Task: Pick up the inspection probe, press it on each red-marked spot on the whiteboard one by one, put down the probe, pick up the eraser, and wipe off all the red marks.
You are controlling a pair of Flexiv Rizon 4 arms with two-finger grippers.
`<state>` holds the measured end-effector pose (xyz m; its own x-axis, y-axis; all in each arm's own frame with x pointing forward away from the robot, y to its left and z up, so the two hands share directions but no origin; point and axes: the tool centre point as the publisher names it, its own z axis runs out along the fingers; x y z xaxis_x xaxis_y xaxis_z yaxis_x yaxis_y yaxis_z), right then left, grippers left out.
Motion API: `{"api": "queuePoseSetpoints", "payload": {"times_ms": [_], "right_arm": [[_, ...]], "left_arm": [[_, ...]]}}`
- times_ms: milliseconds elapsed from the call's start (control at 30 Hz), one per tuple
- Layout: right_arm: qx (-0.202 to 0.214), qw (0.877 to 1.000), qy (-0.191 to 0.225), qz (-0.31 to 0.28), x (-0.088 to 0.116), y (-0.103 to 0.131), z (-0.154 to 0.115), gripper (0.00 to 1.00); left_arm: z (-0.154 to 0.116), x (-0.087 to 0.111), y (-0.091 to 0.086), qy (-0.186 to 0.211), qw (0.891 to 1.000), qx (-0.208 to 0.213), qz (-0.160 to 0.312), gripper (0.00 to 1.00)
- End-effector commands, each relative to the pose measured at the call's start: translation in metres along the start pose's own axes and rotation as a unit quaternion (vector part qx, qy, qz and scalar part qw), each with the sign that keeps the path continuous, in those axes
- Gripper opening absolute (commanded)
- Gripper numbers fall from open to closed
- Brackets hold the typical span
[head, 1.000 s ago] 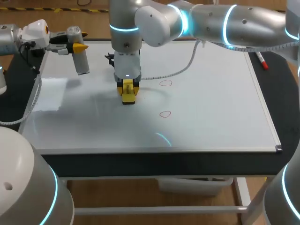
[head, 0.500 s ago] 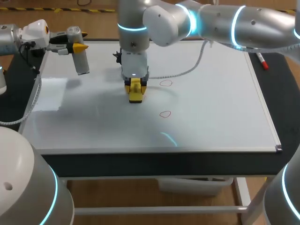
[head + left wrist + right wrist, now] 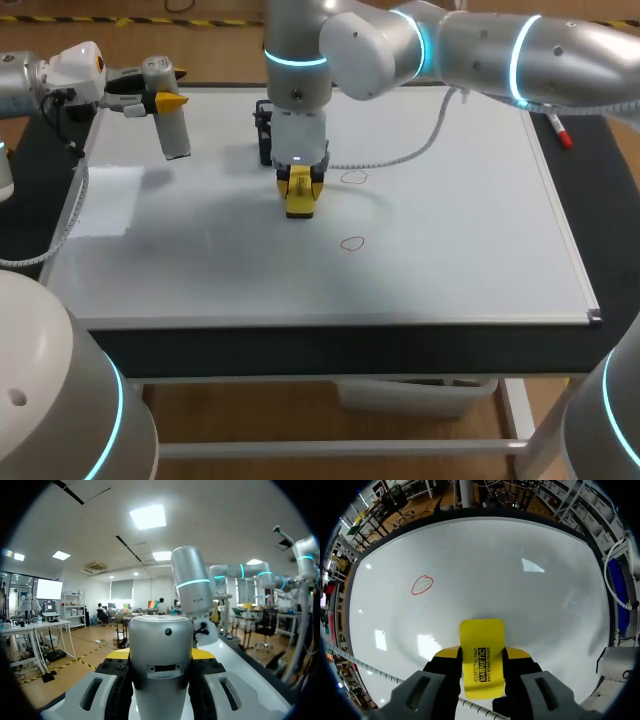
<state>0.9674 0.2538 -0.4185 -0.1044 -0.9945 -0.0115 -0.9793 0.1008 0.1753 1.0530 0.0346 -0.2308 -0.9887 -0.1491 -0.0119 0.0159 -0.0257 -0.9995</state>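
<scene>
Right hand [image 3: 300, 187] with yellow eraser [image 3: 300, 204], apparently on whiteboard [image 3: 450, 220], near red mark [image 3: 352, 178].

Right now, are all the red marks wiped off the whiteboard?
No. A red circle shows beside the eraser, a second circle nearer the whiteboard's front edge.

Counter [image 3: 600, 215]: black top on a white metal frame [image 3: 518, 415], with a pale tray [image 3: 410, 396] slung under its front edge. Floor [image 3: 250, 412] is warm wood planking, with yellow-and-black tape [image 3: 120, 20] running along it past the far side. Overhead is a white ceiling [image 3: 215, 515] with bright square light panels [image 3: 148, 517].
</scene>
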Motion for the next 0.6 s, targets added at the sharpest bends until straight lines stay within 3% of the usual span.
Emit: {"api": "queuePoseSetpoints", "payload": {"times_ms": [33, 600], "right_arm": [[0.009, 1.0, 0.002, 0.007, 0.014, 0.0, -0.016, 0.0], [0.044, 0.992, -0.007, 0.116, 0.1, -0.032, -0.051, 0.0]], "left_arm": [[0.0, 0.002, -0.002, -0.002, 1.0, -0.002, 0.0, 0.0], [0.0, 0.002, -0.002, -0.002, 1.0, -0.002, 0.0, 0.0]]}}
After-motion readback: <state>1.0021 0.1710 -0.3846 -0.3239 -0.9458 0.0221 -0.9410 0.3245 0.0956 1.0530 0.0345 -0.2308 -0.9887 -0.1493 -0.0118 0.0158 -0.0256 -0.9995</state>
